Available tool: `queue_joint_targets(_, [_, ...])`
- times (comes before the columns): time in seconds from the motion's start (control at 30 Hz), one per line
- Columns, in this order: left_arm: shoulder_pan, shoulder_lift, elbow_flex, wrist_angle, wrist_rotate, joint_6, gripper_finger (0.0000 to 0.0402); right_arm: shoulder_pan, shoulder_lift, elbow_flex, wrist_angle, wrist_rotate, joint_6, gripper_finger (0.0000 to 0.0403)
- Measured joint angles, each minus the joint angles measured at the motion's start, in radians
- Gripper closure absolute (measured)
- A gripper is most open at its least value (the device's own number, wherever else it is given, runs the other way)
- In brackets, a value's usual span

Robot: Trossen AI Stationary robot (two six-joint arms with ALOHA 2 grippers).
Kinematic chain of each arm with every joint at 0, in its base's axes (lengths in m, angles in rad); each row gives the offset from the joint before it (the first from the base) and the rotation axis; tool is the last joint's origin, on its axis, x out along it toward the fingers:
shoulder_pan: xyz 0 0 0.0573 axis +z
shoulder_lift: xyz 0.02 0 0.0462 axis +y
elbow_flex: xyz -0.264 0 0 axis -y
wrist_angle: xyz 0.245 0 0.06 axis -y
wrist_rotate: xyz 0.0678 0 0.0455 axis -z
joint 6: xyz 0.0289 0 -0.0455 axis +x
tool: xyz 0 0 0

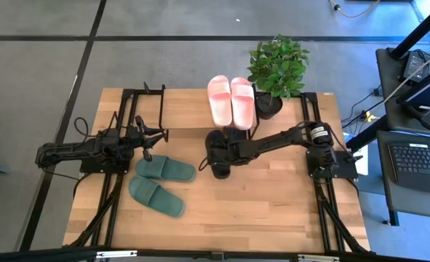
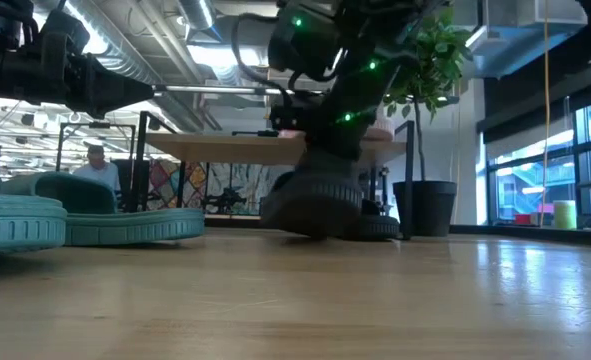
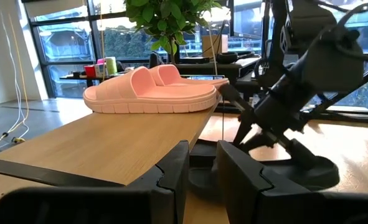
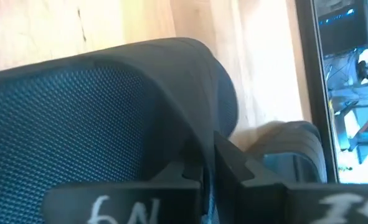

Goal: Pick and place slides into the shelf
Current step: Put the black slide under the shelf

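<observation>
Right gripper (image 1: 216, 155) is pinched shut on the strap of a black slide (image 1: 219, 161), low at the tabletop (image 1: 273, 196) just in front of the shelf (image 1: 185, 109); the other black slide (image 1: 233, 135) sits partly under the shelf board. Pink pair (image 1: 231, 101) is on top of the shelf at its right end, beside the potted plant (image 1: 276, 69). Left gripper (image 1: 155, 135) hovers near the shelf's left part with fingers slightly apart, holding nothing, and the two green slides (image 1: 160, 182) lie on the table in front of it.

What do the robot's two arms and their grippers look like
Both arms are dark, jointed links on black bases. The right arm has a white label near its shoulder and green lights in the low view. The right gripper has white handwriting; the left gripper has blocky black fingers.
</observation>
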Motion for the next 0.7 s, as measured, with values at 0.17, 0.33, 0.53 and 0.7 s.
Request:
queue_joint_targets(0.17, [0.0, 0.0, 0.0, 0.0, 0.0, 0.0, 0.0325, 0.004, 0.033, -0.004, 0.022, 0.05, -0.013, 0.039])
queue_joint_targets(0.33, [0.0, 0.0, 0.0, 0.0, 0.0, 0.0, 0.0325, 0.01, 0.042, -0.004, 0.024, 0.08, -0.012, 0.0379])
queue_joint_targets(0.53, [0.0, 0.0, 0.0, 0.0, 0.0, 0.0, 0.0325, 0.02, 0.043, -0.006, 0.021, 0.077, 0.0, 0.0314])
queue_joint_targets(0.7, [0.0, 0.0, 0.0, 0.0, 0.0, 0.0, 0.0325, 0.02, 0.043, -0.006, 0.017, 0.076, 0.071, 0.0284])
